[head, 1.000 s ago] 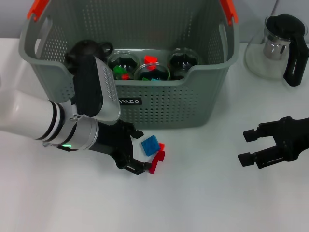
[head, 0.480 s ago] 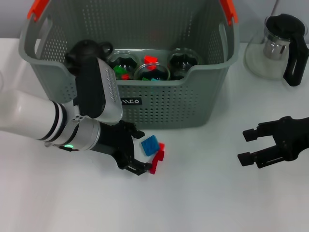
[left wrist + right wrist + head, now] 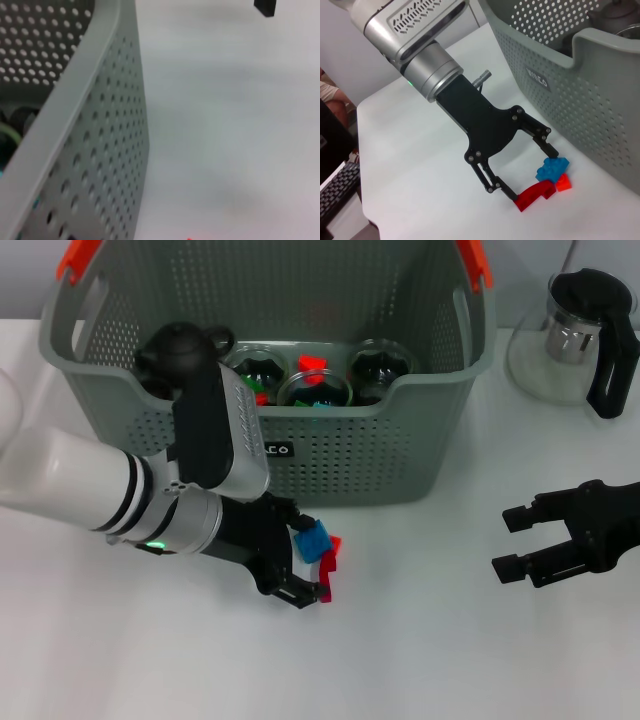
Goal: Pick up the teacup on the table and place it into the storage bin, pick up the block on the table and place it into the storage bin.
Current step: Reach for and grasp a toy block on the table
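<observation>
A blue block and red blocks lie clustered on the white table just in front of the storage bin. My left gripper is open and straddles this cluster, one finger on the bin side and one on the near side. The right wrist view shows the same left gripper with the blue block and a red block between its fingers. Three glass teacups holding coloured bits stand inside the bin. My right gripper rests open at the right, apart from everything.
A glass teapot with a black lid and handle stands at the back right. A dark pot sits in the bin's left side. The left wrist view shows mostly the bin's perforated wall and bare table.
My left gripper has slid right along the table, so its open fingers now enclose the blue and red blocks. The right arm has not moved.
</observation>
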